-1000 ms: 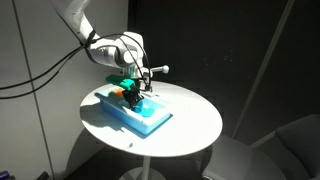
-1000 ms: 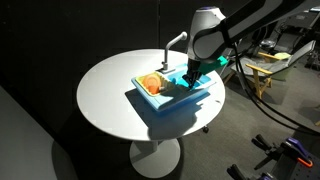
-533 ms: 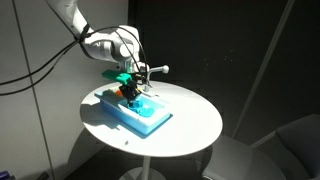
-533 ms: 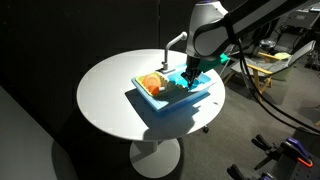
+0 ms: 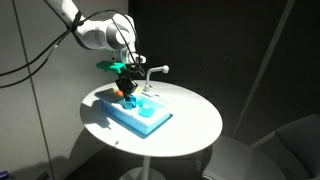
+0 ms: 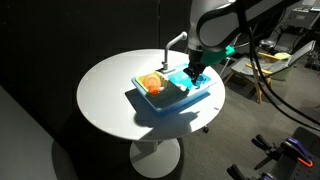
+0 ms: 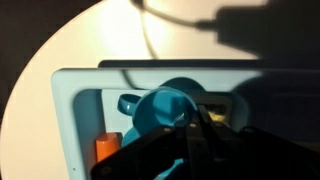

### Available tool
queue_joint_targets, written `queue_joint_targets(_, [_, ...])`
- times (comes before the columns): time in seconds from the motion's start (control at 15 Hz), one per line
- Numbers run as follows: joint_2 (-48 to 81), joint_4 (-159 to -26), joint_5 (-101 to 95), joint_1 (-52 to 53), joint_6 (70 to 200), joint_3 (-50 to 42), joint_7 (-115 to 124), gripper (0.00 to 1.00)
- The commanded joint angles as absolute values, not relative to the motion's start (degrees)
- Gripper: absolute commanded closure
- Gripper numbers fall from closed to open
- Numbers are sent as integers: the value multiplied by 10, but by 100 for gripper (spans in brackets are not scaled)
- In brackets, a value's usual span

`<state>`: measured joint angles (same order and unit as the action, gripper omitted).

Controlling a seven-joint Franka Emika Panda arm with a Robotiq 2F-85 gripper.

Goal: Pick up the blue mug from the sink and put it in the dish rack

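A round white table (image 5: 190,115) carries the sink (image 5: 140,115), a light blue plastic tray unit with a thin curved pale faucet (image 5: 150,72) rising at its far edge. The black gripper (image 5: 127,90) hangs right over the sink's basin, and the arm's wrist hides only part of the basin in both exterior views. Black cables (image 5: 30,72) trail off behind the arm, well away from the sink.

In an exterior view the dish rack (image 6: 152,84) shows as a yellow patch at the sink's end away from the gripper (image 6: 193,76). The mug itself is small but can be picked out under the gripper.

The wrist view shows the blue mug (image 7: 155,110) most plainly. It is a glossy round cup, mouth up, with a stubby handle pointing toward the dish rack (image 7: 104,150), and it sits within the sink's pale walls (image 7: 75,110). The gripper (image 7: 192,118) appears clamped on the mug's rim, on the side away from the handle, with one dark finger (image 7: 197,130) crossing the lip.
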<state>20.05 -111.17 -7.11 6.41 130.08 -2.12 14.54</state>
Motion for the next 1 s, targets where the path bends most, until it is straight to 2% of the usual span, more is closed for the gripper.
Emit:
queue_joint_targets(0.0, [158, -1130, -91, 74, 1255, -21, 180, 99])
queue_joint_targets(0.53, [104, -1118, -90, 84, 1152, 5, 199, 99])
queue_joint_targets(0.93, [112, -1070, -93, 86, 1106, 27, 196, 99])
